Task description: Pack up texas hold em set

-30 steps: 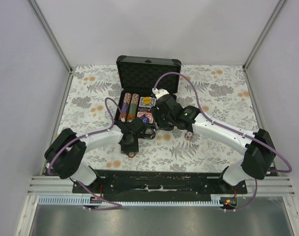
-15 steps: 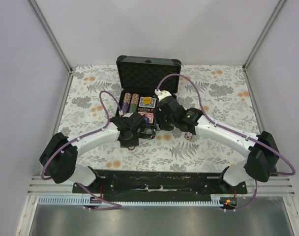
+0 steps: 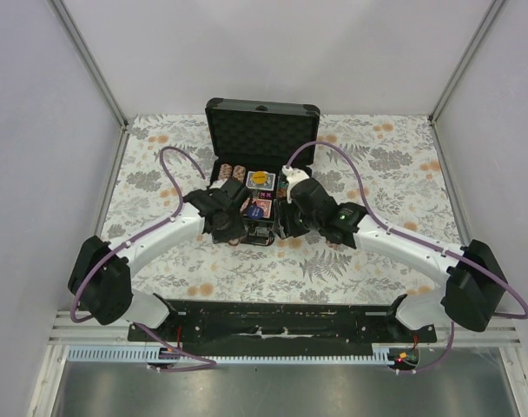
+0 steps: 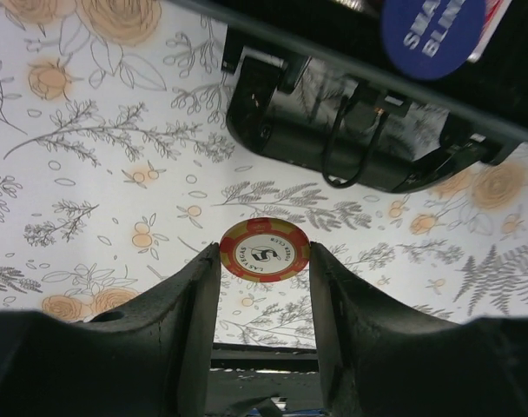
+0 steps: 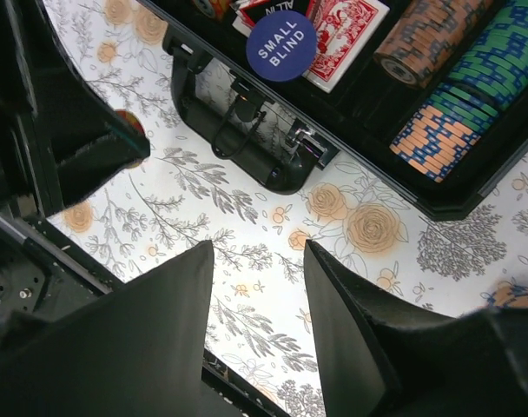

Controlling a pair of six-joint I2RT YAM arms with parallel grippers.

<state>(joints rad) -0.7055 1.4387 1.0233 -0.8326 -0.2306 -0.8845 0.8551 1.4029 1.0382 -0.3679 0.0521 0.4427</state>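
Observation:
The black case (image 3: 262, 129) lies open at the middle back, its lid up. Rows of striped poker chips (image 5: 455, 78), a red card deck (image 5: 346, 30) and a blue "small blind" button (image 5: 281, 45) sit in its foam tray. My left gripper (image 4: 264, 257) is shut on a red-and-yellow poker chip (image 4: 264, 250), held above the floral cloth just in front of the case handle (image 4: 351, 143). In the top view the left gripper (image 3: 232, 229) is at the case's front left. My right gripper (image 5: 255, 252) is open and empty beside the handle; from above the right gripper (image 3: 287, 224) is at the front right.
A loose chip lies on the floral cloth under the right arm, and shows blurred at the right wrist view's edge (image 5: 514, 295). Purple cables loop over both arms. Grey walls enclose the table on three sides.
My left arm has lifted the chip off the cloth and a little toward the case's front. My right gripper has shifted slightly toward the case front too.

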